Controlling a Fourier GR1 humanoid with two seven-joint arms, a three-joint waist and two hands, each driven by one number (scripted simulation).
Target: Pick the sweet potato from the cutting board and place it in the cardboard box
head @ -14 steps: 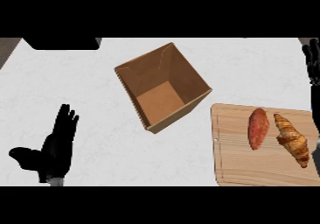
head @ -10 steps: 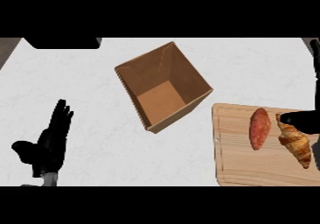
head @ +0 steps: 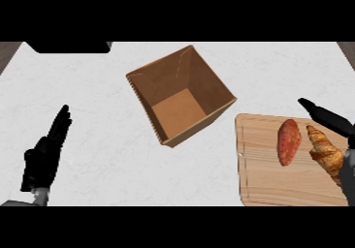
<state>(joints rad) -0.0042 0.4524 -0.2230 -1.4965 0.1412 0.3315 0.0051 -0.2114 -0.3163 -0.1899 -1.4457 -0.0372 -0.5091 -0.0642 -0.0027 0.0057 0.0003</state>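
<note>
You see the sweet potato (head: 288, 142) lying on the cutting board (head: 273, 186) at lower right of the frame, beside a croissant (head: 326, 152). The cardboard box (head: 182, 94) sits open at centre on the white surface (head: 102, 121). Your right hand (head: 330, 121) shows at the right edge above the board, fingers straight, apart from the potato. Your left hand (head: 44, 155) rests at lower left, fingers straight.

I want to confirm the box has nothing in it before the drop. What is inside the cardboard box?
The box shows only its bare floor and inner walls. The sweet potato lies on the board beside a croissant. No part of its floor looks covered.
</note>
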